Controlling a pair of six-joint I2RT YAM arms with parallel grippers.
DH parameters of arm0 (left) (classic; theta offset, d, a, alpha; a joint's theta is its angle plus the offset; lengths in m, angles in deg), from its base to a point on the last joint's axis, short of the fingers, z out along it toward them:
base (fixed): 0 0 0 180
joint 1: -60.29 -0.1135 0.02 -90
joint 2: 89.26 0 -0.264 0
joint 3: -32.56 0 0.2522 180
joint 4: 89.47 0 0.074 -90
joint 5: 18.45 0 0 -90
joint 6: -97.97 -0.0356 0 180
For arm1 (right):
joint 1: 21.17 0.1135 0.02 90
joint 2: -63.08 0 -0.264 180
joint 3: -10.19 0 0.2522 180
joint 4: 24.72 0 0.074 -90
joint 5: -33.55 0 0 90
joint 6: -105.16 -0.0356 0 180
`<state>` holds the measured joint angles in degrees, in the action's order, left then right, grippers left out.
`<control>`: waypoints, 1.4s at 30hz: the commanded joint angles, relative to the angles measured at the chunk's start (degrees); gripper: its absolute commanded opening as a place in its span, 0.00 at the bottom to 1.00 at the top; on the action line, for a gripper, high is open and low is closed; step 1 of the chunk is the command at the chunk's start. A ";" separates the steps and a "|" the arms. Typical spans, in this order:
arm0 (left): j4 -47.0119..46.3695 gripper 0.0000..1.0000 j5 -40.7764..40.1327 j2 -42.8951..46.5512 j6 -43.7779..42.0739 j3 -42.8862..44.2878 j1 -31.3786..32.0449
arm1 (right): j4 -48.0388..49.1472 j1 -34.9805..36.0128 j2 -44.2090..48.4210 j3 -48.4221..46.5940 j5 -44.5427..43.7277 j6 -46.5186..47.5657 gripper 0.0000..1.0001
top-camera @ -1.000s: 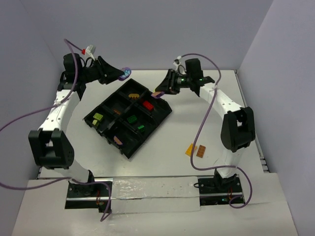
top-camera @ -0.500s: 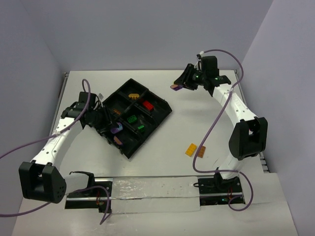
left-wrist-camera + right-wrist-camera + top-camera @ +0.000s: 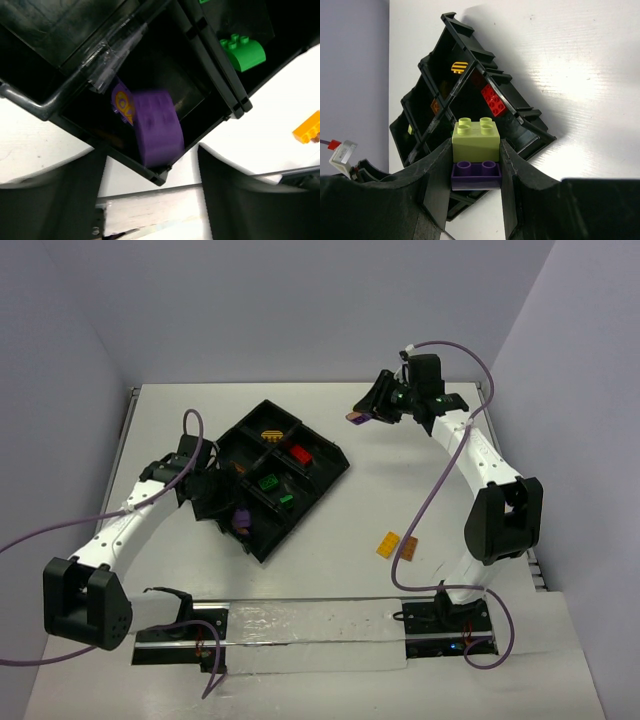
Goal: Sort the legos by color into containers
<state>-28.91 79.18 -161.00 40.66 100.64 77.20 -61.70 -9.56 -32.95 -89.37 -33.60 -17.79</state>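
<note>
the tray (image 3: 470,55) ahead of the right gripper (image 3: 476,160) is glossy black plastic; the lime brick (image 3: 475,137) and purple brick (image 3: 476,175) pinched in it are smooth, satin plastic. beyond, the white table (image 3: 570,75) has a soft sheen.

Colours logged: black tray (image 3: 308,510) on a white table (image 3: 420,480).
Tray compartments held a red brick (image 3: 493,100), a bright green brick (image 3: 242,51), a piece striped orange-yellow (image 3: 459,66) and a rounded purple piece (image 3: 156,127) bearing an orange-yellow mark (blurred, pattern unreadable). A lime brick (image 3: 475,135) sat stacked on a dark purple brick (image 3: 476,174). On the table lay an orange-yellow brick (image 3: 387,544) beside a browner orange brick (image 3: 410,548). Both arms were white with black joints; the cables (image 3: 440,345) were purple and the walls (image 3: 300,300) pale lilac-grey.
</note>
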 commanded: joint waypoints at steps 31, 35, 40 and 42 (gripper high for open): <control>-42.43 0.83 47.11 -21.04 13.44 32.76 -0.21 | 12.13 5.28 -0.74 -5.23 31.44 1.60 0.00; -45.32 0.82 49.18 -21.77 14.70 32.19 -0.21 | 14.92 5.69 -1.13 -4.61 34.08 -0.26 0.00; -52.40 0.78 50.56 -22.39 19.16 30.05 -0.03 | 17.89 6.09 -1.96 -4.74 34.58 -3.45 0.00; -52.71 0.79 51.00 -22.60 19.03 30.09 -0.03 | 20.95 6.12 -1.95 -3.54 34.54 -6.13 0.00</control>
<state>-74.65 127.25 -183.32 57.39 131.29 77.18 -48.65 -3.92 -34.40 -92.41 -1.21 -19.31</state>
